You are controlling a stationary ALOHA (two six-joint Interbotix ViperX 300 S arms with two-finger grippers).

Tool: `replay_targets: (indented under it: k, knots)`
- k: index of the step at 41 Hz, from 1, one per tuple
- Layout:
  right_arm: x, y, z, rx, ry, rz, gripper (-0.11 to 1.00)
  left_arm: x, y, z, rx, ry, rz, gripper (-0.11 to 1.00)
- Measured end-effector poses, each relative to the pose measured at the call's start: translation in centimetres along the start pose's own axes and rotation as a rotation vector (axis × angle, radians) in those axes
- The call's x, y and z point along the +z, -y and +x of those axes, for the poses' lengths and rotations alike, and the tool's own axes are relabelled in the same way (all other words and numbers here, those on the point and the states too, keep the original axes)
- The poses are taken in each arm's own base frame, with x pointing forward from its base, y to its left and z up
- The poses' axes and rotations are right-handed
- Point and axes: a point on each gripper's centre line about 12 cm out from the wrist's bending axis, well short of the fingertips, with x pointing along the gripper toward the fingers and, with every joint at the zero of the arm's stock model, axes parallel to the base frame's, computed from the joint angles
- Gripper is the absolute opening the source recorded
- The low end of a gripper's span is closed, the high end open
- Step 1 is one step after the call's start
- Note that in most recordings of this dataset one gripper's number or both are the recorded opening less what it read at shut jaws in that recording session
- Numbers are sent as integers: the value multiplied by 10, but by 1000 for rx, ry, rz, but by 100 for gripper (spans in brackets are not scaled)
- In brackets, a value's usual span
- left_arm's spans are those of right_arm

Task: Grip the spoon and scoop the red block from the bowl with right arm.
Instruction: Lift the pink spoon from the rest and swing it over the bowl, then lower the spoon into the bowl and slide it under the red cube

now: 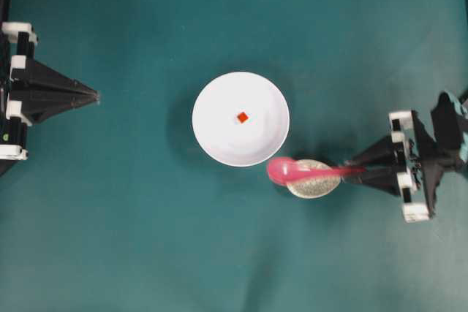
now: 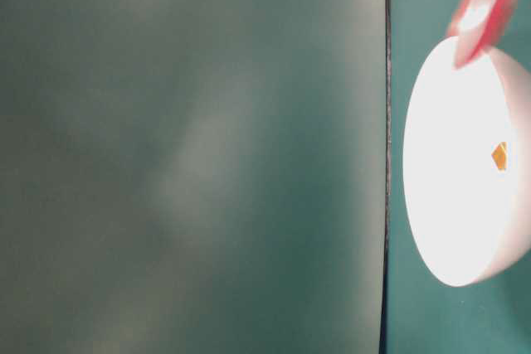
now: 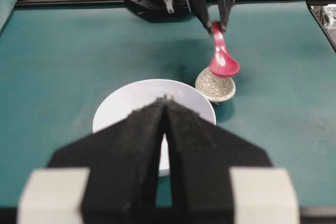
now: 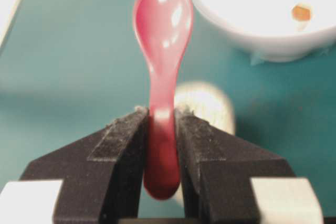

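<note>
The spoon (image 4: 160, 93) is being pinched by its handle between the 2 fingers of the right gripper (image 4: 161, 129), with the glossy pink scoop pointing away from the arm and toward the bowl (image 1: 212, 140). In the overhead view the scoop is being held just beside the bowl's rim, above the near edge of the speckled spoon rest (image 1: 313, 185); the view from the left wrist is showing the spoon (image 3: 222, 59) lifted clear of that rest (image 3: 215, 87). The red block (image 1: 242, 117) is lying alone near the middle of the white bowl, apart from the spoon. In the table-level view the spoon's blurred tip (image 2: 484, 10) is being seen against the bowl's edge (image 2: 431, 230), with the block (image 2: 499, 156) showing inside. The left gripper (image 1: 93, 95) is being kept well apart at the left edge of the green table (image 1: 146, 253), its 2 fingers pressed together on nothing
</note>
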Motion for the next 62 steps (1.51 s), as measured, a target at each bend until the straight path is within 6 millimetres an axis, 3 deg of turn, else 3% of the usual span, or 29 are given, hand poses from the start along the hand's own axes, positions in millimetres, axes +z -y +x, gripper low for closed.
replay_targets:
  k: [6, 11, 16, 27, 39, 53, 62]
  knots:
    - [50, 8, 15, -66, -84, 138, 24, 0, 0, 0, 0, 0, 0, 0]
    - [104, 27, 24, -132, -196, 229, 24, -1, 0, 1, 0, -3, 0, 0]
    - [134, 45, 26, -188, -409, 238, 24, -4, 0, 3, 0, -20, -2, 0]
    - [138, 60, 53, -244, -815, 163, 24, -8, 0, 6, -2, -43, 0, 0]
    - [152, 67, 91, -240, -873, 111, 24, -9, 0, 7, -2, -46, -2, 0]
    - [156, 68, 105, -231, -947, 109, 24, -8, 0, 7, -2, -46, 0, 0]
    - [146, 67, 113, -225, -984, 104, 24, -8, 0, 6, -2, -44, 0, 0]
